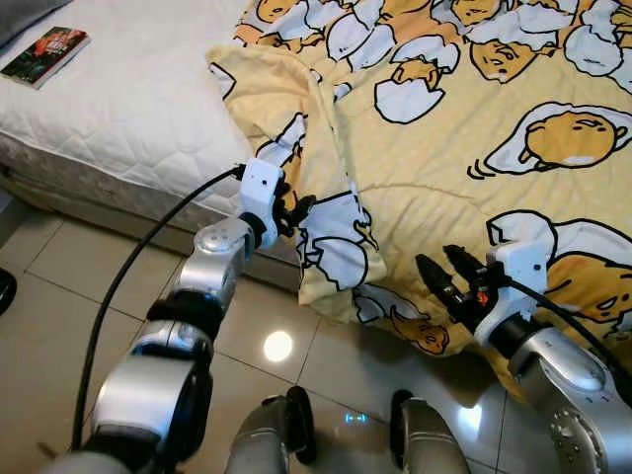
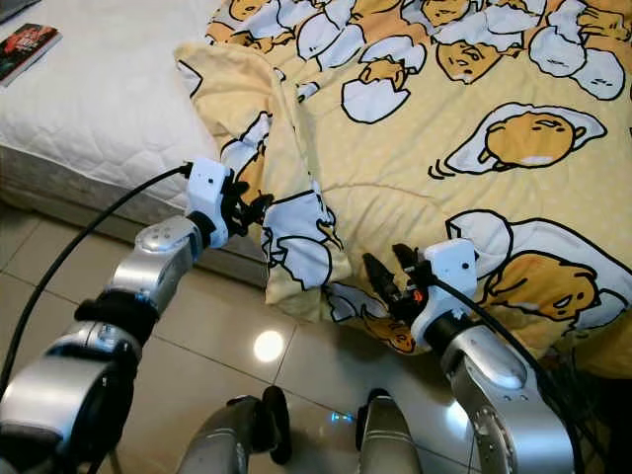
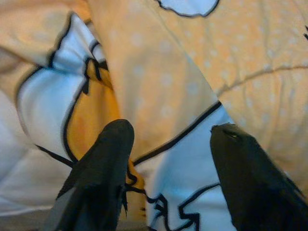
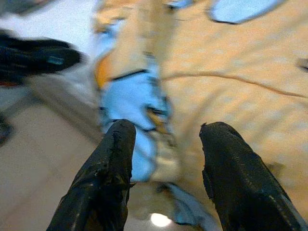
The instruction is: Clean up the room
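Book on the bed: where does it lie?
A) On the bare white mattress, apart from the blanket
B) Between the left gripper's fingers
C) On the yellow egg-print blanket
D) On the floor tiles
A: the book rests on the white quilted mattress, well clear of the yellow blanket.

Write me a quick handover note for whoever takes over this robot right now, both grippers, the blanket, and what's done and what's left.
Left gripper: open, fingers against the hanging fold of the blanket at the bed's edge, nothing clamped.
Right gripper: open, just off the blanket's drooping lower edge, holding nothing.
Blanket: spread mostly flat over the mattress, one corner folded back, one edge hanging toward the floor.
Book: on the mattress's far corner.
Done: both grippers are at the blanket.
Left: grip it, pull it flat; then probably the book.
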Motion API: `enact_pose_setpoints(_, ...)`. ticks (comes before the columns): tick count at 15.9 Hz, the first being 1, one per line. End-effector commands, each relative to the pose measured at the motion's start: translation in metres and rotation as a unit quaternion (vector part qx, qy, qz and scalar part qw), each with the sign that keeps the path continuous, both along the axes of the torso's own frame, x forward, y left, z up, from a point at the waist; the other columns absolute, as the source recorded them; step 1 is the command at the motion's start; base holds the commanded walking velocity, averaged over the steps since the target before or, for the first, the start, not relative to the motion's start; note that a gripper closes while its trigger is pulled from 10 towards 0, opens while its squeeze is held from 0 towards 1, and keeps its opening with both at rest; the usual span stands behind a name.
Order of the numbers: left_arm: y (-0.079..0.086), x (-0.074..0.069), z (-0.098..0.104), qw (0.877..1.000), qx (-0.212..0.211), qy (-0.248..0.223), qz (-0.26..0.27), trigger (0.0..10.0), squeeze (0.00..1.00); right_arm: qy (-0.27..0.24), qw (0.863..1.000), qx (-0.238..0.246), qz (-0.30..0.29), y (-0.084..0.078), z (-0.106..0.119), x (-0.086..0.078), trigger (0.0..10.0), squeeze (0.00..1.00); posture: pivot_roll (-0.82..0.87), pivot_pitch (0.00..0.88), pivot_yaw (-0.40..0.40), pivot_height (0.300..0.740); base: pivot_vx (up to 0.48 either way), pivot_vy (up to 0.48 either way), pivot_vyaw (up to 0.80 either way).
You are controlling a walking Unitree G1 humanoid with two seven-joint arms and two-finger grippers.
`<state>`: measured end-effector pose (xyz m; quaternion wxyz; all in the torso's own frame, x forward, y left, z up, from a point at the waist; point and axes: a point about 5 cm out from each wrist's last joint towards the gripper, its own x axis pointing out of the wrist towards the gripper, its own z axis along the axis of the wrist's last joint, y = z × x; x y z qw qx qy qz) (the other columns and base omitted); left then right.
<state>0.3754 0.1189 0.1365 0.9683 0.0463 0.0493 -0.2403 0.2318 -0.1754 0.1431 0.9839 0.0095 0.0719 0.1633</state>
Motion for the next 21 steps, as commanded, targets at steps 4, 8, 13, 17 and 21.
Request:
enact_pose_setpoints(4,0.009,-0.031,0.006,0.999,-0.014,-0.032,0.04,10.0,0.04,0.009,0.997,0.003,-0.079,0.003,-0.013,-0.004,10.0,0.0,-0.2,0.175,0.152,0.74,0.0,0.0,0.0)
enact_pose_setpoints(8,0.015,-0.083,0.002,0.997,0.014,-0.051,0.06,10.0,0.04,0.021,0.993,0.012,-0.118,0.008,-0.022,-0.009,10.0,0.0,-0.16,0.16,0.131,0.74,0.0,0.0,0.0)
enact_pose_setpoints(13,0.025,-0.119,-0.006,0.993,0.009,-0.009,0.119,10.0,0.06,0.033,0.991,0.015,-0.126,0.01,-0.029,-0.008,10.0,0.0,-0.13,0.12,0.104,0.74,0.229,0.0,-0.09)
enact_pose_setpoints(17,0.032,-0.123,-0.003,0.991,0.015,-0.001,0.136,10.0,0.07,0.036,0.992,0.013,-0.124,0.01,-0.033,-0.004,10.0,0.0,-0.11,0.088,0.094,0.74,0.308,0.0,-0.4)
enact_pose_setpoints(21,0.033,-0.125,-0.003,0.989,0.014,0.007,0.145,10.0,0.07,0.035,0.994,0.02,-0.104,0.019,-0.034,-0.001,10.0,0.0,-0.11,0.071,0.085,0.74,0.344,0.0,0.0)
